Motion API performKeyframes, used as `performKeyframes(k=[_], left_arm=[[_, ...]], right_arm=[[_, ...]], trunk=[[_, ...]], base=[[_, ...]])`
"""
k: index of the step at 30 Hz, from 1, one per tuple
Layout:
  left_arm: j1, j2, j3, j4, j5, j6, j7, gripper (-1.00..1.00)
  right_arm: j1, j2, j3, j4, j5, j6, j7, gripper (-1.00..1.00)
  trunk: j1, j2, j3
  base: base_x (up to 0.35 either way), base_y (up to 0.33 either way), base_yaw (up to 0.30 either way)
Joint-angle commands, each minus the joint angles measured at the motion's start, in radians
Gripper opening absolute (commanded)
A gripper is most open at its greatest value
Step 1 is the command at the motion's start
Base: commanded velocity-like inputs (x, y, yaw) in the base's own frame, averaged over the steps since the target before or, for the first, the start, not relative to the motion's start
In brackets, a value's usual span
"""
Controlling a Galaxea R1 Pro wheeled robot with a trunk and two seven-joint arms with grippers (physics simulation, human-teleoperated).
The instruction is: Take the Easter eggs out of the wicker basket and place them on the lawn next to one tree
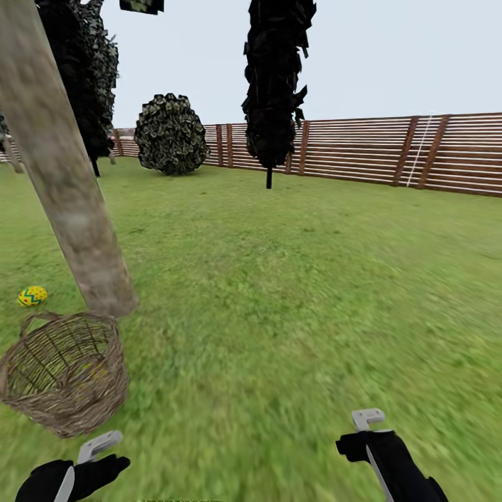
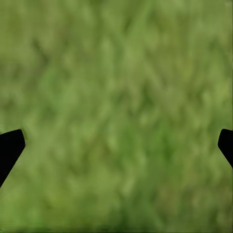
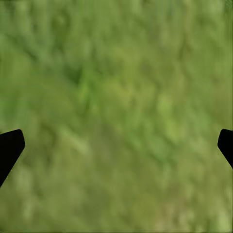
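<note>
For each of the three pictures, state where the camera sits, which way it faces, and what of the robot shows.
Head view: on the robot's head, facing forward and down over lawn, tree and wicker basket; both arms show.
Left wrist view: by the left hand, facing grass; fingertips show.
Right wrist view: by the right hand, likewise.
Shared: grass.

Place: fenced garden, outdoors, where I'm standing. Evidence: green lawn (image 1: 293, 293) all round me, w/ blurred grass under both my wrists; brown slat fence (image 1: 362, 150) along far edge; thick grey-tan tree trunk (image 1: 66, 181) close at my left; two narrow dark trees (image 1: 273, 84); round bush (image 1: 171, 134) by fence; pale sky above. Wicker basket (image 1: 66, 373) on grass near trunk.
</note>
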Motion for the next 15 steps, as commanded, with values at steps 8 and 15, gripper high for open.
performKeyframes(k=[8,15], left_arm=[[-0.001,0.000,0.002,-0.001,0.004,0.006,-0.002,1.00],[-0.001,0.000,0.002,0.002,0.005,0.005,-0.001,1.00]], right_arm=[[0.000,0.000,-0.003,-0.002,0.011,0.004,0.009,1.00],[0.000,0.000,-0.003,0.000,0.009,0.004,0.009,1.00]], trunk=[[0.000,0.000,-0.001],[0.000,0.000,-0.001]], base=[[0.000,0.000,0.257],[0.000,0.000,0.257]])
